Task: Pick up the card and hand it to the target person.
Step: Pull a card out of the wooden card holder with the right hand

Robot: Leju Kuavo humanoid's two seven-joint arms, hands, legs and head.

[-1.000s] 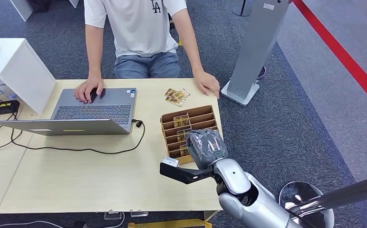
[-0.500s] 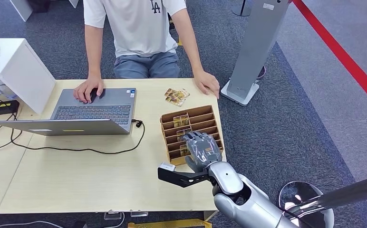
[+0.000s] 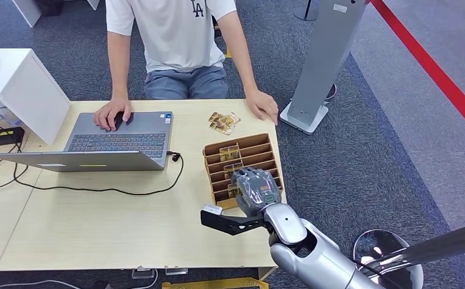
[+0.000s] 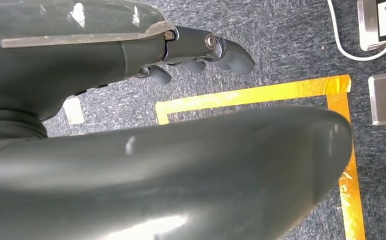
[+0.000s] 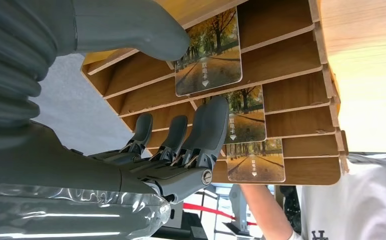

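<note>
A brown slotted card holder (image 3: 260,144) stands at the table's right edge with several tree-picture cards upright in its slots. My right hand (image 3: 255,189) hovers over the holder's near end, fingers spread. In the right wrist view the nearest card (image 5: 208,55) stands between my thumb (image 5: 131,30) and my fingers (image 5: 206,130). The thumb tip meets that card's edge, and the fingers lie apart from it in front of a second card (image 5: 246,117). A person (image 3: 176,36) sits across the table, one hand (image 3: 263,107) resting near the holder. My left hand (image 4: 131,50) hangs over the carpet, holding nothing.
Loose cards (image 3: 223,122) lie on the table beyond the holder. An open laptop (image 3: 118,141) with a black cable (image 3: 97,189) takes up the table's left middle, the person's other hand on it. A white box (image 3: 19,84) stands far left, a grey stand (image 3: 323,60) right.
My right hand has come down and toward me over the holder's near slots, then eased slightly back. The person and the cards have not moved.
</note>
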